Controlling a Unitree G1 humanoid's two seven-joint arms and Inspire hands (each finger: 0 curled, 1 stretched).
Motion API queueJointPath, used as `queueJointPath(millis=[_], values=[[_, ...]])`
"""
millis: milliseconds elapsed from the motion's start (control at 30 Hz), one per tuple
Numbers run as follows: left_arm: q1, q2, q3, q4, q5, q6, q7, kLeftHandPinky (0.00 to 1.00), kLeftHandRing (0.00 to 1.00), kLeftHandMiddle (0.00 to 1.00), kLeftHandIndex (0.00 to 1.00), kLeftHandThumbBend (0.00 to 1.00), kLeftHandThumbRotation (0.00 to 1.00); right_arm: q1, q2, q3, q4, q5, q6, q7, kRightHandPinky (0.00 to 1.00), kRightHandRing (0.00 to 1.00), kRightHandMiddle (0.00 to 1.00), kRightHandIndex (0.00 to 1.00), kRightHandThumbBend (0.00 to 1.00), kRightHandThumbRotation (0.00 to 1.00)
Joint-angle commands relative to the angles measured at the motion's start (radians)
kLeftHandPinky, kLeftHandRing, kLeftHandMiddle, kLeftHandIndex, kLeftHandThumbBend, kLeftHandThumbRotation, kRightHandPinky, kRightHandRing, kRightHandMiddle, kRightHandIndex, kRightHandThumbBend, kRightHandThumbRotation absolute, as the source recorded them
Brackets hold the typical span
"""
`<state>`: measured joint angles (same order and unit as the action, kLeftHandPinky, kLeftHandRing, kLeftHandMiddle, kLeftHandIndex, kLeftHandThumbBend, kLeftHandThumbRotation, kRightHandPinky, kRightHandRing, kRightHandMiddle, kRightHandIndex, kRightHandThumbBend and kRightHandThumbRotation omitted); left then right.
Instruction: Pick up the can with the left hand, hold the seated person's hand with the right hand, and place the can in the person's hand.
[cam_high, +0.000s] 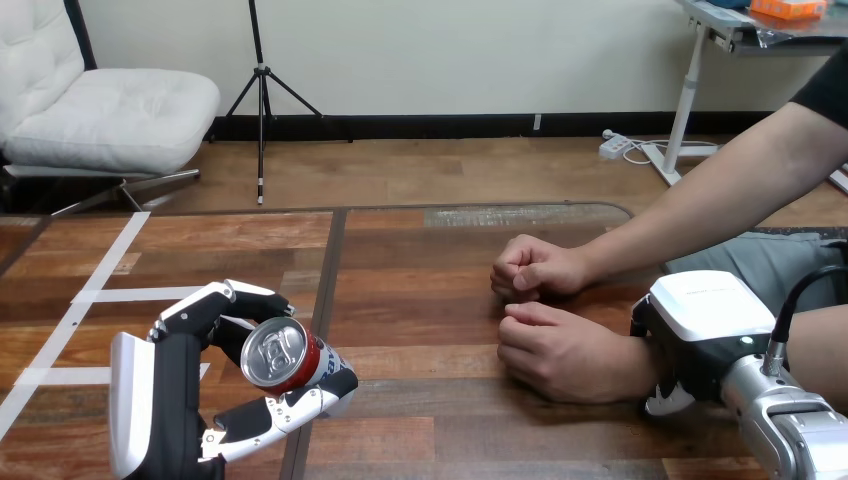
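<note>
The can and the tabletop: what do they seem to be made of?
The can, held in the left hand, looks like thin metal, probably aluminium: it has a shiny silver lid with a pull tab and a glossy red printed side. The tabletop looks like brown wood with a smooth, slightly shiny finish. Grain and plank seams show, though it could be a wood-look laminate.

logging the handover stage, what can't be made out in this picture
Head view:
- Whether the right hand grips the person's wrist: its white back covers the contact.
- Base of the can: hidden by the left hand.
- Palm of the person's nearer hand: turned down onto the table.
</note>
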<state>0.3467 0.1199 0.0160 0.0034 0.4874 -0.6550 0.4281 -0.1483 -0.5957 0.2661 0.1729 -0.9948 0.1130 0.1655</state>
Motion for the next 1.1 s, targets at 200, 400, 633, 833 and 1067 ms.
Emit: queueJointPath(millis=[200, 400, 633, 833, 1067], values=[[-0.041, -0.022, 0.003, -0.058, -0.003, -0.005, 0.012, 0.31, 0.37, 0.41, 0.42, 0.71, 0.00, -0.048, -0.016, -0.016, 0.012, 0.040, -0.004, -0.021, 0.22, 0.29, 0.39, 0.53, 0.71, 0.00], [-0.043, -0.022, 0.002, -0.056, -0.004, -0.006, 0.012, 0.31, 0.37, 0.41, 0.42, 0.71, 0.00, -0.044, -0.023, -0.022, -0.009, 0.043, -0.001, -0.015, 0.22, 0.31, 0.40, 0.52, 0.72, 0.00], [-0.045, -0.023, 0.001, -0.056, 0.001, -0.002, 0.014, 0.31, 0.37, 0.42, 0.42, 0.71, 0.00, -0.038, -0.028, -0.035, -0.034, 0.048, -0.005, -0.029, 0.26, 0.35, 0.43, 0.51, 0.75, 0.00], [-0.046, -0.026, -0.001, -0.055, 0.001, 0.000, 0.015, 0.31, 0.37, 0.41, 0.42, 0.71, 0.00, -0.034, -0.034, -0.040, -0.048, 0.049, -0.009, -0.044, 0.26, 0.35, 0.43, 0.51, 0.76, 0.00], [-0.050, -0.026, -0.004, -0.049, 0.008, -0.002, 0.021, 0.30, 0.36, 0.41, 0.42, 0.72, 0.00, -0.035, -0.039, -0.047, -0.064, 0.056, -0.005, -0.037, 0.24, 0.32, 0.41, 0.51, 0.76, 0.00]])
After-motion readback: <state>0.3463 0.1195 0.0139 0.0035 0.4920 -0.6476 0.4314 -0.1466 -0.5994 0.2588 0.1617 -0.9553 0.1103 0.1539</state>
